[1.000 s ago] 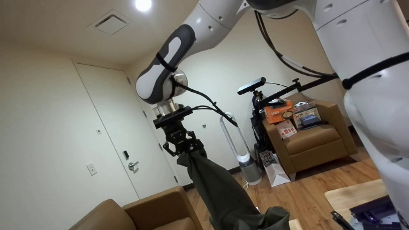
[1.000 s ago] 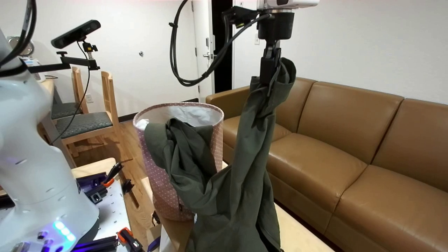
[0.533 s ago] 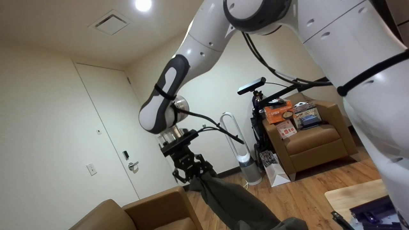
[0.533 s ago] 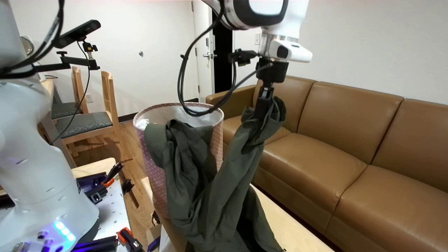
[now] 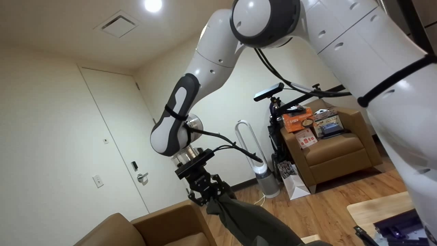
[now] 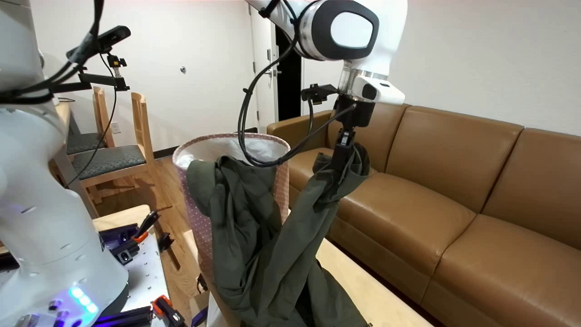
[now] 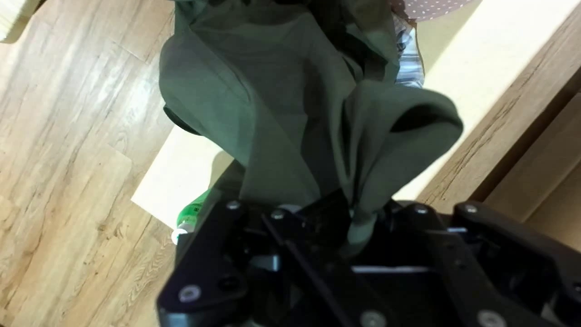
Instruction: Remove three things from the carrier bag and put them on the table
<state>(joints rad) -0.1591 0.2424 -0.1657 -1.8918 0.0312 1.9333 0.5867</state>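
My gripper (image 6: 341, 160) is shut on a fold of a dark green garment (image 6: 290, 254), which hangs from it in both exterior views. The wrist view has this garment (image 7: 281, 91) filling its upper middle, a bunched fold pinched between the dark fingers. The carrier bag (image 6: 199, 236) appears as a tall round pink container with white dots and a pale lining. Part of the garment drapes over its near rim, and something white (image 6: 184, 161) shows inside. Lower folds lie against the pale wooden table (image 6: 358, 281), where the garment's bottom end runs out of frame.
A green bottle (image 7: 193, 211) stands near the table's corner, partly behind the gripper. Something grey-blue and patterned (image 7: 411, 59) lies by the bag. A brown sofa (image 6: 508, 195) runs along the table's far side. Clamps and dark parts (image 6: 127, 245) sit by the robot's base.
The gripper has come down toward the table with the garment in its grip. Its hanging part now slants more and gathers lower. The bag has stayed put.
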